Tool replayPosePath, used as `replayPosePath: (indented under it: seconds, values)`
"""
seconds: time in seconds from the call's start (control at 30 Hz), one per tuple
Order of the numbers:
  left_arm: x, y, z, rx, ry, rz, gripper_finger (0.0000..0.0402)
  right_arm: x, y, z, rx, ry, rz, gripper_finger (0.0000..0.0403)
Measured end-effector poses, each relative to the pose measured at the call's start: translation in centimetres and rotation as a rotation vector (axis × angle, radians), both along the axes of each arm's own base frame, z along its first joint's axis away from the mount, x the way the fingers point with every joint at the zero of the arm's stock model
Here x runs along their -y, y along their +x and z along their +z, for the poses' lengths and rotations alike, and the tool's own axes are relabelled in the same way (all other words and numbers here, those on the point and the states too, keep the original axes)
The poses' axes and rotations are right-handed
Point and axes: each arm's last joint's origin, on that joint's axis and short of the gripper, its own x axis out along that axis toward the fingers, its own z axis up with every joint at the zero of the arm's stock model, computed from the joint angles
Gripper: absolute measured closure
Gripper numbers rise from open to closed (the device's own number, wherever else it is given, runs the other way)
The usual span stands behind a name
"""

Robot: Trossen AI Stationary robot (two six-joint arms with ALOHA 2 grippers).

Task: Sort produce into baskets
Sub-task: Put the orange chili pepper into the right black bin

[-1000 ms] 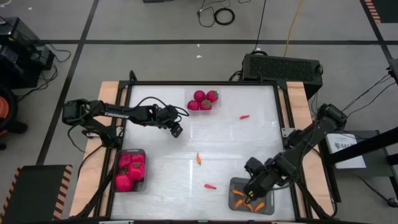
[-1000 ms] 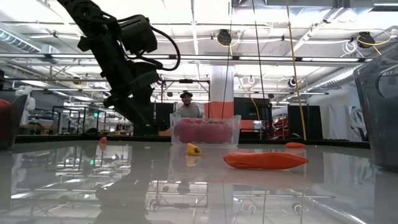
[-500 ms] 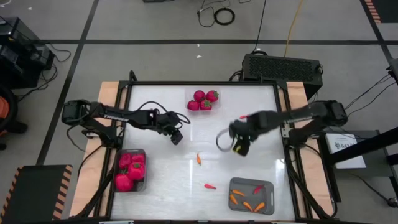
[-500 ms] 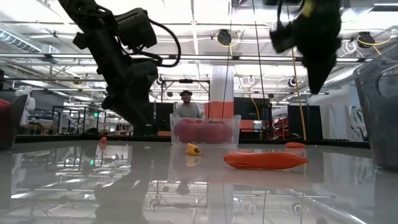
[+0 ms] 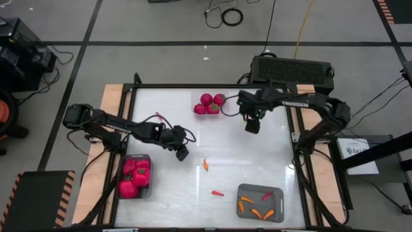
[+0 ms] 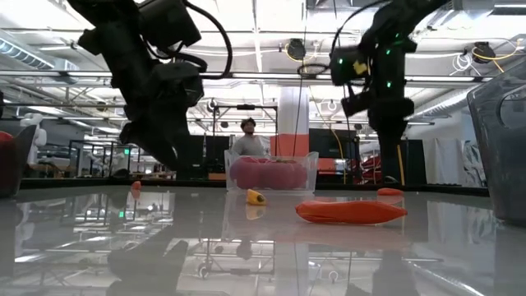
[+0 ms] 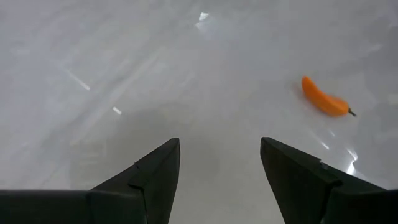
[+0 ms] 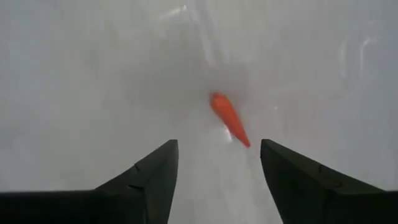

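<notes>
My right gripper (image 5: pixel 252 126) is open above a slender red-orange piece (image 8: pixel 229 118) that lies on the white table, right of the clear tray (image 5: pixel 210 111) of round red pieces. In the high view the gripper hides that piece. My left gripper (image 5: pixel 183 153) is open and low over the table. A small orange piece (image 7: pixel 324 99) lies ahead of it and also shows in the high view (image 5: pixel 205 164). Another red piece (image 5: pixel 217 192) lies near the front.
A grey bin (image 5: pixel 147 187) at the near left holds lumpy magenta pieces. A grey bin (image 5: pixel 257 191) at the near right holds several orange and red pieces. A black perforated box (image 5: pixel 293 68) stands beyond the far edge. A person shows in the room behind (image 6: pixel 246 140).
My right gripper has gone from over the near-right grey bin toward the far edge, ending above the red-orange piece beside the clear tray. My left gripper has moved a little toward the near edge and toward the small orange piece.
</notes>
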Motion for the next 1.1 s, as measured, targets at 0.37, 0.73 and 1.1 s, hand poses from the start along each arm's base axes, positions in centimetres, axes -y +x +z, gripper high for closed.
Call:
replayPosePath:
  seconds: [0.37, 0.73, 1.1]
  values:
    - [1.0, -0.1, 0.0, 0.021, 0.054, 0.160, 0.0171, 3.0, 1.1, -5.8, -0.222, -0.033, 0.210, 0.0172]
    - [1.5, -0.2, 0.1, 0.035, 0.087, 0.209, 0.0171, 3.3, 1.4, -7.9, -0.281, 0.016, 0.257, 0.0216]
    - [1.5, -0.2, 0.1, 0.026, 0.137, 0.155, 0.0171, 2.8, 0.4, -4.3, -0.190, -0.054, 0.000, 0.0392]
